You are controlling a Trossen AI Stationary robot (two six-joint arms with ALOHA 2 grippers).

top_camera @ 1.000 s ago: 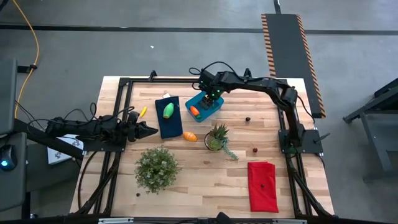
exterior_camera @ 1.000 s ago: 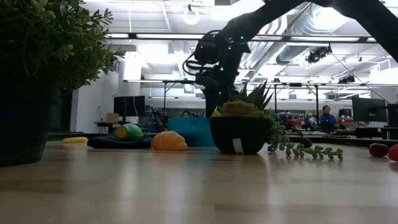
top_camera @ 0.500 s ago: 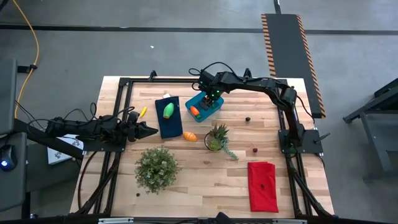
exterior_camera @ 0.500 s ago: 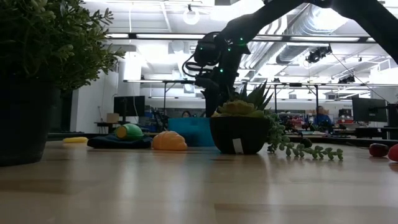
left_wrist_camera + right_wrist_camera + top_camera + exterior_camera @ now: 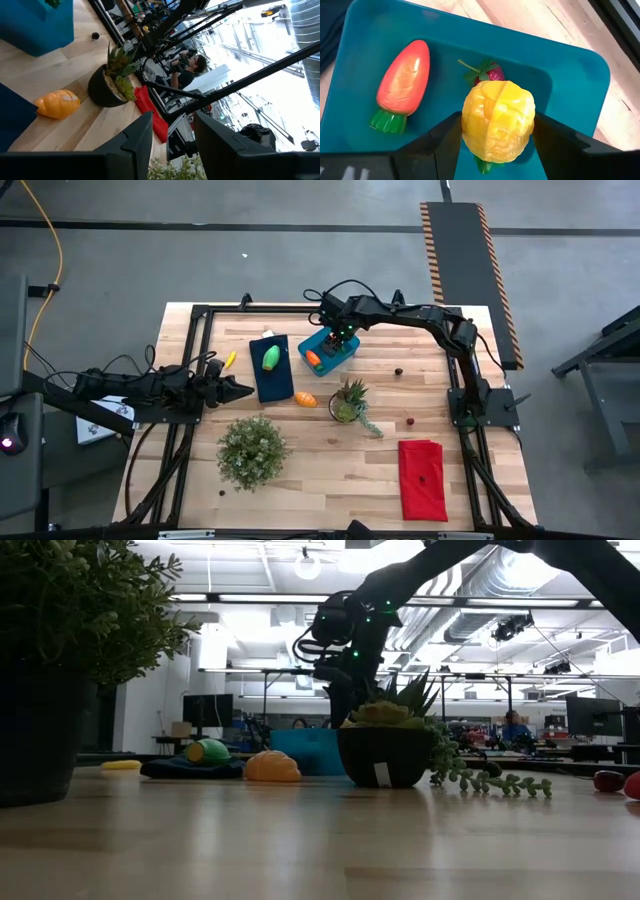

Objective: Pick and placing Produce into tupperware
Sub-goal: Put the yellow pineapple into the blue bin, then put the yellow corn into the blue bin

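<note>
The blue tub (image 5: 328,352) stands at the far middle of the table, with an orange carrot (image 5: 402,85) and a small red fruit (image 5: 487,73) lying inside. My right gripper (image 5: 341,336) hovers over the tub, shut on a yellow lemon (image 5: 498,122). A green oval (image 5: 271,358) lies on the dark blue cloth (image 5: 270,380). An orange oval (image 5: 306,398) rests on the wood beside it. A small yellow piece (image 5: 230,360) lies left of the cloth. My left gripper (image 5: 240,390) waits, open, at the cloth's left edge. My right gripper pinches the lemon's two sides (image 5: 470,125) between its fingers (image 5: 445,142), coming from above and pointing down. The lemon is lifted clear above the tub's floor (image 5: 560,95).
A spiky plant in a small pot (image 5: 348,402) stands just near of the tub, a bushy potted plant (image 5: 252,450) sits near left, and a red cloth (image 5: 422,478) lies near right. Small dark red bits (image 5: 409,421) lie on the right side. A person shows in the room beyond.
</note>
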